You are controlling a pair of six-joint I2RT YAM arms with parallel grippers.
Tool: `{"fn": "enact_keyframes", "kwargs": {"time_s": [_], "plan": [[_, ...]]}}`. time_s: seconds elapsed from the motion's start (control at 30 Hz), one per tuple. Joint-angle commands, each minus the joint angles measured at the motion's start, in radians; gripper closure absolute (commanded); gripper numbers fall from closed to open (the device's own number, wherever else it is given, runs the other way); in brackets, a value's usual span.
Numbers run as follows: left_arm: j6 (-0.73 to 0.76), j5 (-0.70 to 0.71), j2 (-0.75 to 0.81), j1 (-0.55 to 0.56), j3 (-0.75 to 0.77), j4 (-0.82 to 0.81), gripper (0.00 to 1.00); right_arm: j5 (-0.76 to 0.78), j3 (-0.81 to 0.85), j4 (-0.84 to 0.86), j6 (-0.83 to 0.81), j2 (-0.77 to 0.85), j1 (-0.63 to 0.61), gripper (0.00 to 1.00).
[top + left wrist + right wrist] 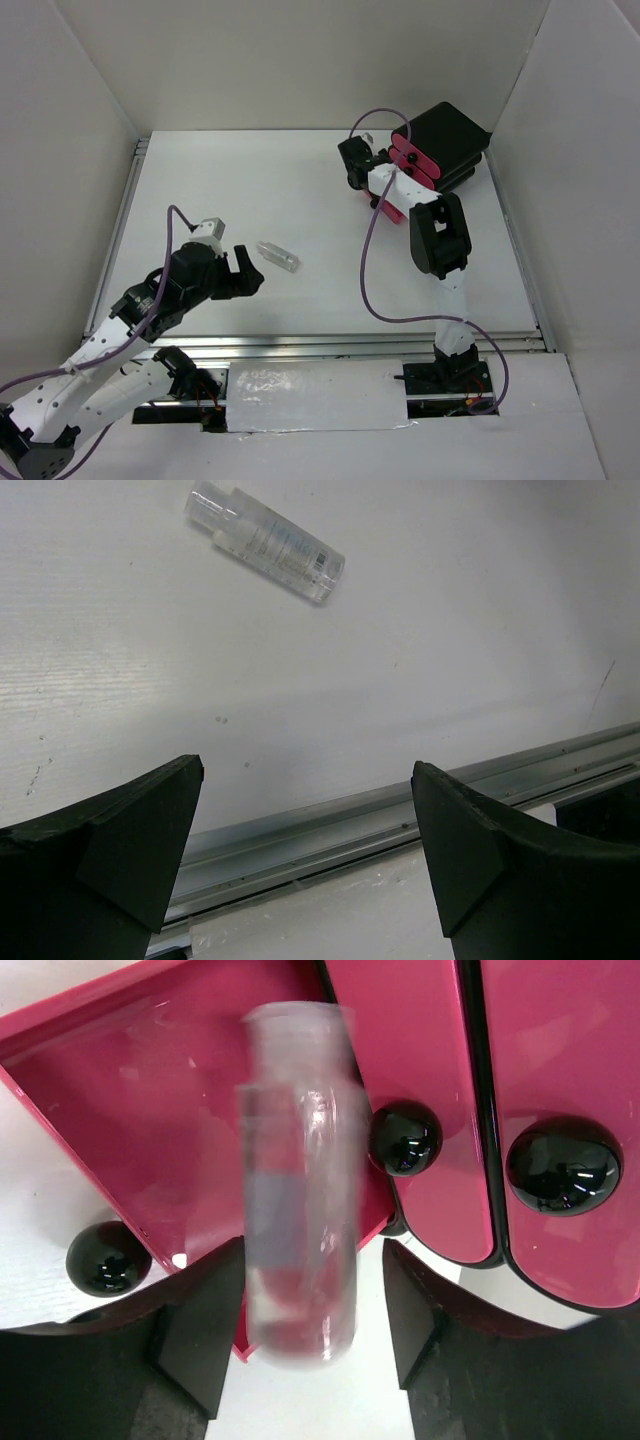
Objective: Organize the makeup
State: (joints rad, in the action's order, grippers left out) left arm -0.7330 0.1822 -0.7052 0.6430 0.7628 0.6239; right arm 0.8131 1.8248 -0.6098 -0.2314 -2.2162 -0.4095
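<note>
A clear vial lies on its side on the white table, just beyond my left gripper; in the left wrist view the vial is far ahead of that gripper, which is open and empty above the front rail. My right gripper hangs over the pulled-out pink drawer of the black box. A second clear vial, blurred, stands upright between its fingers. It is against the left finger, with a gap to the right one. The other makeup is not in view.
Two pink drawers with black knobs are shut beside the open one. White walls enclose the table on three sides. A metal rail runs along the near edge.
</note>
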Motion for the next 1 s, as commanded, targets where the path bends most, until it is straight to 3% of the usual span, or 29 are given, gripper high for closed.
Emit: {"fn": "enact_keyframes", "kwargs": {"time_s": [0.0, 0.13, 0.2, 0.3, 0.47, 0.7, 0.9, 0.97], "plan": [[0.012, 0.022, -0.017, 0.001, 0.027, -0.027, 0.01, 0.012, 0.004, 0.016, 0.040, 0.058, 0.005, 0.35], [0.004, 0.034, -0.025, 0.001, 0.036, -0.021, 0.01, 0.008, -0.024, 0.010, 0.046, 0.053, 0.008, 0.32], [-0.002, 0.036, -0.022, 0.003, 0.033, -0.023, 0.01, 0.020, -0.025, 0.004, 0.066, 0.046, 0.006, 0.00], [-0.026, 0.052, -0.031, 0.003, 0.030, -0.016, 0.01, 0.014, 0.045, -0.062, 0.145, 0.059, 0.006, 0.00], [-0.126, 0.143, -0.079, 0.003, 0.043, 0.039, 0.01, -0.159, 0.067, -0.145, 0.303, 0.195, -0.077, 0.00], [-0.201, 0.197, -0.040, 0.003, 0.070, 0.091, 0.01, -0.500, -0.114, -0.050, 0.405, 0.334, -0.290, 0.00], [-0.206, 0.234, -0.011, 0.003, 0.128, 0.181, 0.01, -0.851, -0.189, 0.114, 0.457, 0.293, -0.403, 0.00], [-0.207, 0.247, -0.014, 0.001, 0.144, 0.230, 0.00, -0.891, -0.165, 0.125, 0.440, 0.232, -0.414, 0.00]]}}
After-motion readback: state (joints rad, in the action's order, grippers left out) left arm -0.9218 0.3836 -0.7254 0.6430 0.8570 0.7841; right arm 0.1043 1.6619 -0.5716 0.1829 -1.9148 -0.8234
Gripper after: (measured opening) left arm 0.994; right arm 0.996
